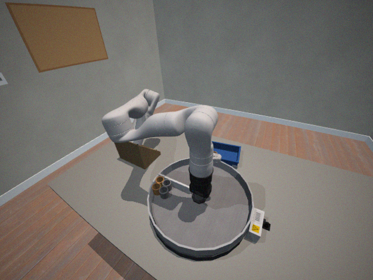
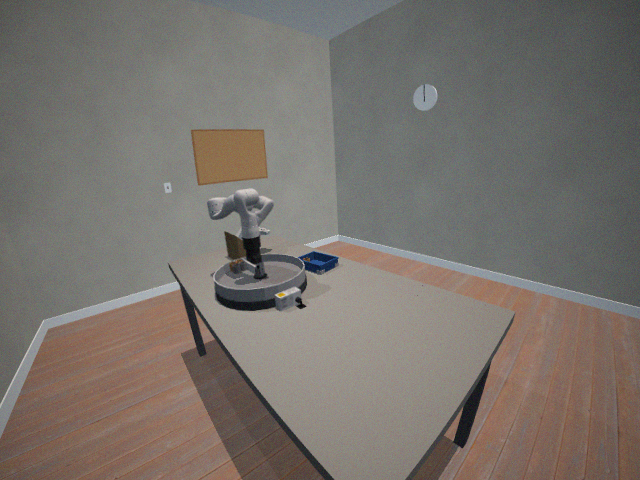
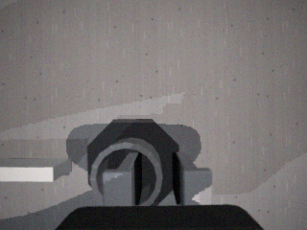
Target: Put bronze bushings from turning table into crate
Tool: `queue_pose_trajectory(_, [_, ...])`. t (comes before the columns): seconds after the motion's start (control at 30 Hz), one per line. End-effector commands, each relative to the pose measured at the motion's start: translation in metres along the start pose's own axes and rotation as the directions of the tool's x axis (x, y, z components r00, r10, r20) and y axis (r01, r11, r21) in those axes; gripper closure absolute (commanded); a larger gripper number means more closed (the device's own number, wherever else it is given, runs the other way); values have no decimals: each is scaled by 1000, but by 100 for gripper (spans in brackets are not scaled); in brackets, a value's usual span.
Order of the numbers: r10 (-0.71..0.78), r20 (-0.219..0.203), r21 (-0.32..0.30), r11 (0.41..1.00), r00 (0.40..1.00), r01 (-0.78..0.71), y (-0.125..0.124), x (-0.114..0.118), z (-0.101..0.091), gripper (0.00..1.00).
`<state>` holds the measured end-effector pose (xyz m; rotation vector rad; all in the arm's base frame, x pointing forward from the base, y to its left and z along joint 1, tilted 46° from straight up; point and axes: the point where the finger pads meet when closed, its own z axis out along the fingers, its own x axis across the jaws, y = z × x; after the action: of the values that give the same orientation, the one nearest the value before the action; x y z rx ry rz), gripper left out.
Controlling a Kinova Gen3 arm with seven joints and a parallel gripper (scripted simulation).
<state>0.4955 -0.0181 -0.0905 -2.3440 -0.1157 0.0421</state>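
The claw stands partway open over a grey ring, seemingly gripping nothing.

A corkboard and a round clock hang on walls — the clock showing twelve o'clock in the exterior view.

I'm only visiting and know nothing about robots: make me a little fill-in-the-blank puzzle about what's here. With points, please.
1. The crate (image 1: 239, 155) (image 2: 329, 265) is coloured ____.
2. In the top view, the bronze bushings (image 1: 156, 191) (image 2: 236, 264) on the turning table (image 1: 203, 228) (image 2: 248, 294) (image 3: 216, 62) number ____.
3. The warning label on the white box (image 1: 253, 237) (image 2: 287, 301) is ____.
4. The round thing hanging on the wall in the exterior view is a ____.

Missing words: blue; two; yellow; clock.
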Motion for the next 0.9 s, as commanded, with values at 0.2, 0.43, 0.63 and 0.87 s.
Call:
queue_pose_trajectory(0.2, [0,-2,-1,1000,1000,0,0,1,-6,53])
queue_pose_trajectory(0.43, [0,-2,-1,1000,1000,0,0,1,-6,53])
queue_pose_trajectory(0.63, [0,-2,-1,1000,1000,0,0,1,-11,53])
queue_pose_trajectory(0.87, [0,-2,-1,1000,1000,0,0,1,-12,53])
